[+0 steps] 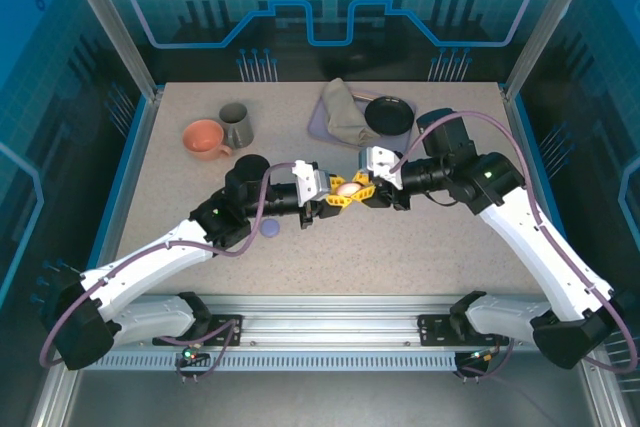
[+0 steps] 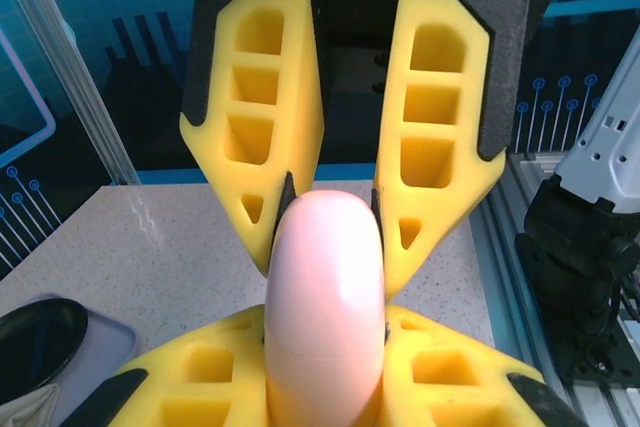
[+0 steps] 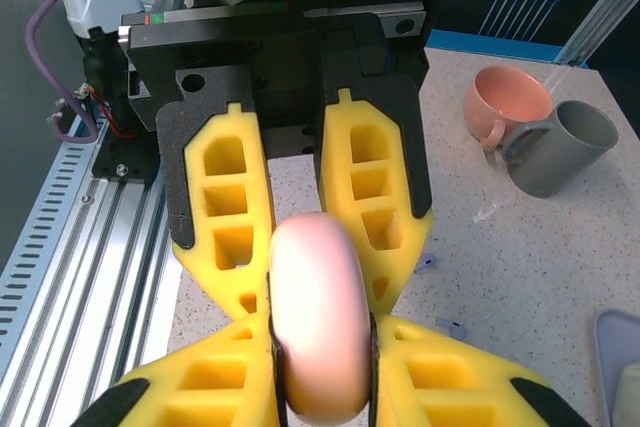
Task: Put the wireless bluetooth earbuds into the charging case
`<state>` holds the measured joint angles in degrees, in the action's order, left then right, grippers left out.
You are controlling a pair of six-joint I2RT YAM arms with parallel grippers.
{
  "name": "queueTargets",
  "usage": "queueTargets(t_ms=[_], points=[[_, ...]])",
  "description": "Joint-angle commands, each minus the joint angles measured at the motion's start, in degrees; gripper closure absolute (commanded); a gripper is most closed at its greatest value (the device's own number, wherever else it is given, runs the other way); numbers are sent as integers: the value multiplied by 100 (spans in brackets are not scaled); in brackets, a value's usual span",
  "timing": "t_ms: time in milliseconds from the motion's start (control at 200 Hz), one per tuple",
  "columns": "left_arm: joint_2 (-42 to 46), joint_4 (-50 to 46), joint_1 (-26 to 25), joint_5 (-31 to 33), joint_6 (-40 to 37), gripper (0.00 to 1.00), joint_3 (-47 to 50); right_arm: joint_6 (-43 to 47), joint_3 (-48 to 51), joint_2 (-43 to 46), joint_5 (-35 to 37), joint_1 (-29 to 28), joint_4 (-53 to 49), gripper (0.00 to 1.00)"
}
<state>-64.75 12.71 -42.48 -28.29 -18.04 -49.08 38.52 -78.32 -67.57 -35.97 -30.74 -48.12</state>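
A pale pink-white round charging case [image 1: 346,189] hangs above the middle of the table, held edge-on between both grippers. My left gripper [image 2: 325,325] is shut on its near half, and the case [image 2: 325,287] looks closed, with a faint seam showing. From the opposite side my right gripper [image 3: 320,325] is shut on the same case [image 3: 318,307]. Below it on the tabletop lie two tiny lilac earbuds [image 3: 427,262], loose and apart. A lilac round case [image 1: 270,230] rests on the table by my left arm.
At the back left stand an orange-pink cup [image 1: 205,137] and a grey mug [image 1: 236,125]. At the back middle a crumpled cloth [image 1: 345,112] and a black round dish [image 1: 388,114] lie on a lilac tray [image 1: 316,127].
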Motion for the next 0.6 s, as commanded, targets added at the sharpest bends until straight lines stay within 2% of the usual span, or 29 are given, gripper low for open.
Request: queueTargets(t_ms=[0, 30, 45, 80, 105, 325, 465, 595], points=[[93, 3, -36, -124, -156, 100, -251, 23, -184, -89, -51, -39, -127, 79], [90, 9, -32, -118, -156, 99, -251, 27, -168, -81, -54, -37, -128, 79], [83, 5, -40, -112, -156, 95, -252, 31, -166, -73, -52, -29, -128, 79], [79, 9, -33, -115, -156, 77, -256, 32, -142, -59, -47, -7, -126, 80], [77, 2, -37, -114, -149, 71, -255, 42, -128, -48, -47, 23, -121, 80], [137, -89, -35, 11, -134, 38, -198, 114, -65, -2, -99, 318, -238, 80], [305, -188, -15, 108, -208, 29, -41, 129, 33, -8, -43, 548, -328, 80], [584, -311, 53, 391, -208, 23, 108, 144, 165, -125, 308, 705, -436, 80]])
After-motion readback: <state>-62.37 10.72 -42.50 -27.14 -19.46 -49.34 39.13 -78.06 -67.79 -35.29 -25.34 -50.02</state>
